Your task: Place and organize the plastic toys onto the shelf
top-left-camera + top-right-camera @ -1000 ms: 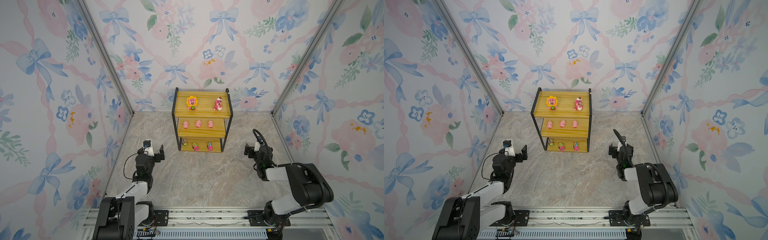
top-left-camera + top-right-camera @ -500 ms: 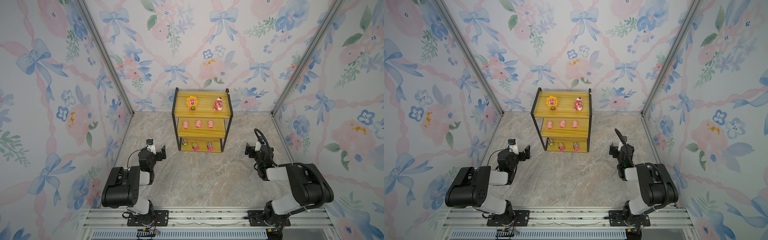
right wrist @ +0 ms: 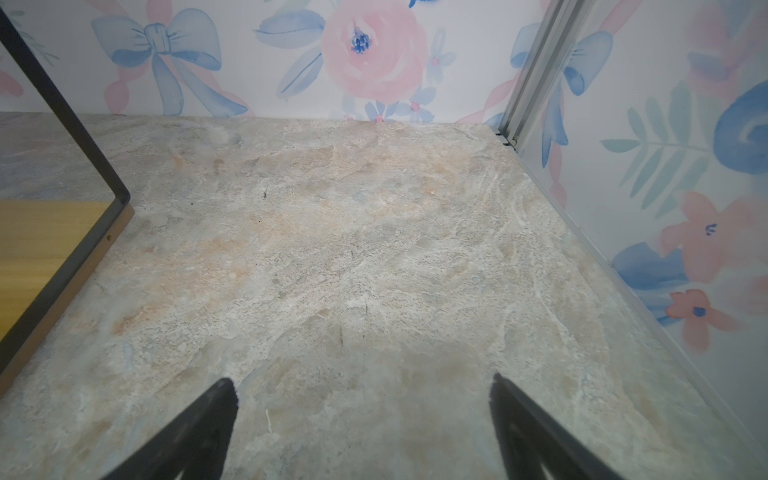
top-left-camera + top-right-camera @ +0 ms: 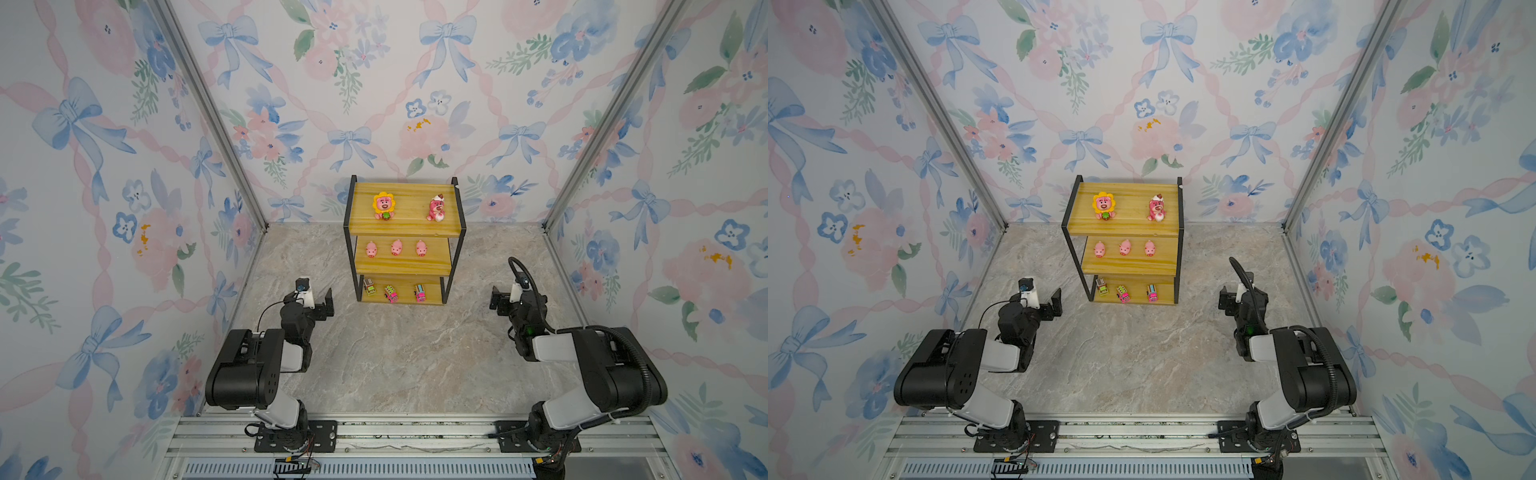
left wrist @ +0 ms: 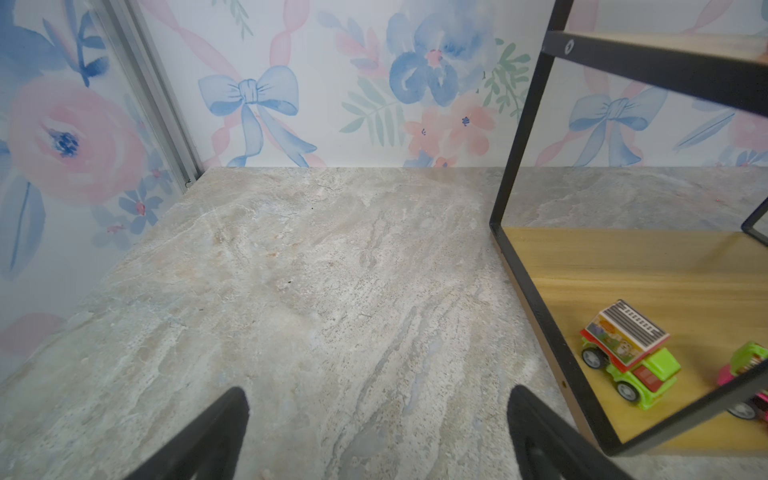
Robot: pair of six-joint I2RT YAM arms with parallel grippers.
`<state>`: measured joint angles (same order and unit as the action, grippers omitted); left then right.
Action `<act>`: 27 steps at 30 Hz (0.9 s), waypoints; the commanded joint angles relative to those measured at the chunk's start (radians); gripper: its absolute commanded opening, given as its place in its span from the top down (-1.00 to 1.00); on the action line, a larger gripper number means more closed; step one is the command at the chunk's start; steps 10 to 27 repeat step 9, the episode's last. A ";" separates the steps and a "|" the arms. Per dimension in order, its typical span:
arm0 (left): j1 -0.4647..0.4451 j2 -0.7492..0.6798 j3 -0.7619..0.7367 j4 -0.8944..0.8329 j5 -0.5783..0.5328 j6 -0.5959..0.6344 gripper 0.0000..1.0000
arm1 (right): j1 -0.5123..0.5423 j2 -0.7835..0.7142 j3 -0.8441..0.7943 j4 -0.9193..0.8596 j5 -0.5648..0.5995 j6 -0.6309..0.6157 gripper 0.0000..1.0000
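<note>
The shelf (image 4: pixel 407 195) (image 4: pixel 1127 232) stands at the back middle, with all the plastic toys on it. On its top board are a sunflower bear (image 4: pixel 383 204) and a second pink bear (image 4: pixel 435 209). Three pink pigs (image 4: pixel 396 247) line the middle board. Three toy vehicles (image 4: pixel 390 293) sit on the bottom board. My left gripper (image 4: pixel 322 306) (image 5: pixel 376 395) hovers open and empty over the floor, left of the shelf's foot; a green truck (image 5: pixel 627 353) shows beside it. My right gripper (image 4: pixel 498 301) (image 3: pixel 361 380) is open and empty to the right of the shelf.
Flowered walls close in the back and both sides, with metal corner posts (image 4: pixel 208 112). The shelf's black frame (image 5: pixel 515 266) (image 3: pixel 66 108) stands close to each gripper. Both arms are folded back near the front rail (image 4: pixel 415 432) over the marble floor (image 4: pixel 407 357).
The left arm has folded back, its elbow rising up over its base, and its gripper has shifted slightly right. The right arm has stayed still. The toys have not moved.
</note>
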<state>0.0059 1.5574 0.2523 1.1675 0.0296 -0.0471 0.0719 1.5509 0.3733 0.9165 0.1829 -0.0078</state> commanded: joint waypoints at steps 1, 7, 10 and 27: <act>-0.007 0.012 -0.006 0.030 -0.028 0.018 -0.96 | -0.007 0.000 0.021 -0.010 -0.013 0.014 -0.94; -0.010 0.006 -0.009 0.030 -0.034 0.021 -0.96 | -0.008 0.000 0.019 -0.008 -0.013 0.014 -0.94; -0.018 0.006 -0.010 0.030 -0.049 0.024 -0.96 | -0.007 -0.001 0.018 -0.006 -0.012 0.012 -0.93; -0.018 0.006 -0.010 0.030 -0.049 0.024 -0.96 | -0.007 -0.001 0.018 -0.006 -0.012 0.012 -0.93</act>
